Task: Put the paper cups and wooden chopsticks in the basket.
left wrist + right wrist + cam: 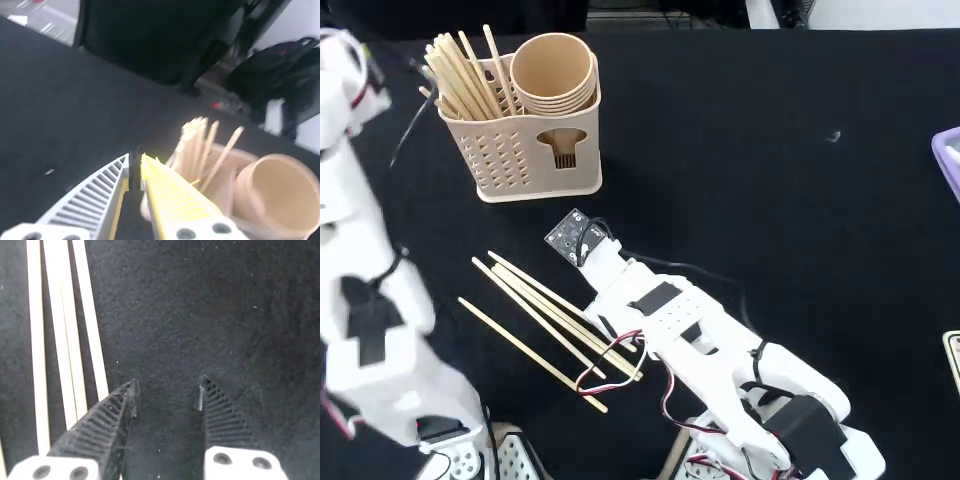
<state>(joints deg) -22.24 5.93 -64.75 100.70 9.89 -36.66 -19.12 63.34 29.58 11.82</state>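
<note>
While the basket (535, 150) is standing upright on the black bench (770, 200), toward its far left part, it is holding a stack of cups (553, 70) in one compartment and a bunch of chopsticks (465, 75) in the other. These are leaning at loose angles and sticking out above the rim.

Several loose chopsticks (540, 320) are lying flat on the bench nearer the arms, well apart from the basket. They are fanning out roughly side by side on a slant, and some are touching or crossing.

The right arm (670, 320) is stretching low over their near ends, partly covering them in the high view. The right claw (167, 385) is hanging open above bare bench with a wide gap between its fingers (112, 410) and nothing in it. The loose chopsticks (65, 340) are running just beside one finger, outside the gap.

The left arm (360, 330) is standing along the left edge of the bench. The left claw (135, 162) is pointing toward the basket (225, 190) with its two fingers pressing together at the tips, gripping nothing, while the cups (280, 195) and chopsticks (200, 145) are showing just beyond it.
</note>
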